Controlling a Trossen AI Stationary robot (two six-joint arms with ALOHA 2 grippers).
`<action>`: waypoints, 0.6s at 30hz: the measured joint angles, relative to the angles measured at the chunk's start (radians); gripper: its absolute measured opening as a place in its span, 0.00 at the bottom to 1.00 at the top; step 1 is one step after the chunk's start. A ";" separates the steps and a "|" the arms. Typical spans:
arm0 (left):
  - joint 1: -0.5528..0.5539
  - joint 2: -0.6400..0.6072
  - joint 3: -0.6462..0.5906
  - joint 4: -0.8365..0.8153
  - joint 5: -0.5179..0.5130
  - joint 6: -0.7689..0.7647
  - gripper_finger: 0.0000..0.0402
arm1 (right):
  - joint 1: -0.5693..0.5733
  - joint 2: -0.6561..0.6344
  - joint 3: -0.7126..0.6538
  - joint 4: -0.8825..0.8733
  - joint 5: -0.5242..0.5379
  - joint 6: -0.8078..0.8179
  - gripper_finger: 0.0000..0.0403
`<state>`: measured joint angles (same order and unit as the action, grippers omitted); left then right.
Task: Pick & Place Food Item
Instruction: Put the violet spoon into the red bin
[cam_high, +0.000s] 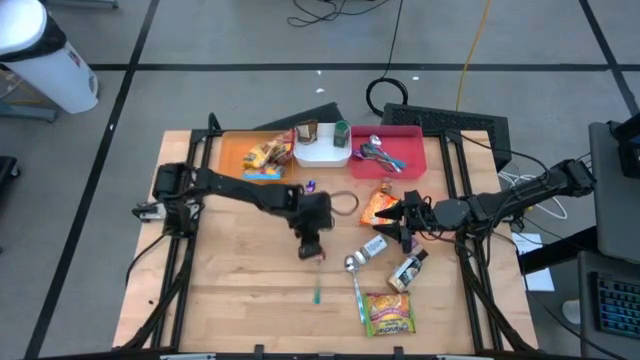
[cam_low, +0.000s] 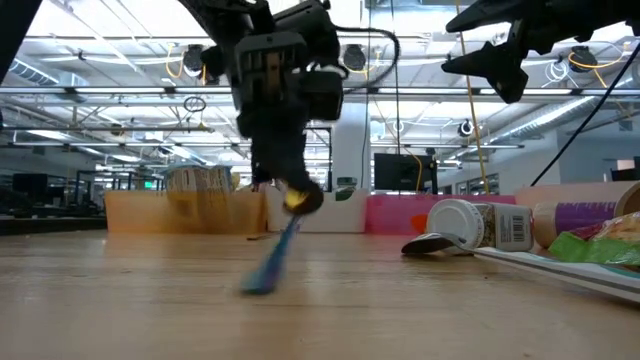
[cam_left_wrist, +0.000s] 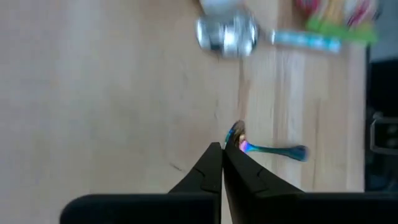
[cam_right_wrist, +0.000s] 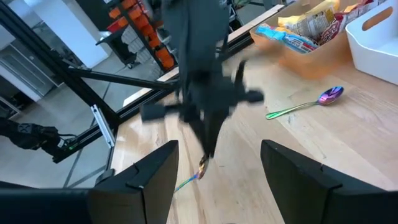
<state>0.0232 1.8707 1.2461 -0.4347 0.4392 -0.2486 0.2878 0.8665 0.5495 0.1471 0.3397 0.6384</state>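
Note:
My left gripper (cam_high: 312, 247) is at the table's middle, shut on an iridescent blue spoon (cam_high: 317, 280). It also shows in the low view (cam_low: 285, 185) and in its own wrist view (cam_left_wrist: 222, 148). My right gripper (cam_high: 402, 213) is open and empty, above the table beside an orange snack bag (cam_high: 378, 207). Its fingers stand wide apart in the right wrist view (cam_right_wrist: 217, 180). A green snack pack (cam_high: 388, 312) lies flat near the front edge. My left gripper pinches the spoon between its two fingertips at the bowl end (cam_left_wrist: 237, 137). The fingers come from above, pointing down. The spoon hangs slanting below them, and its handle (cam_low: 268, 268) runs down toward the near edge, with the free end at the table top.
An orange tray (cam_high: 232, 150) with snacks, a white bin (cam_high: 322, 153) and a pink tray (cam_high: 415, 150) with utensils stand along the far edge. A silver spoon (cam_high: 354, 270) and two small bottles (cam_high: 375, 247) (cam_high: 408, 270) lie near the grippers.

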 joint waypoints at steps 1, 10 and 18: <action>0.017 -0.022 0.000 -0.001 -0.007 0.002 0.01 | 0.000 0.000 0.000 0.001 0.000 -0.003 0.56; 0.195 -0.232 0.000 0.035 -0.042 -0.134 0.01 | 0.000 -0.001 0.000 0.105 0.066 -0.107 0.56; 0.264 -0.298 0.000 0.228 -0.118 -0.394 0.00 | 0.002 0.002 0.035 0.255 0.292 -0.442 0.56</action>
<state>0.2871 1.5728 1.2465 -0.2069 0.3208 -0.6431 0.2901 0.8681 0.5845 0.4021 0.6316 0.1968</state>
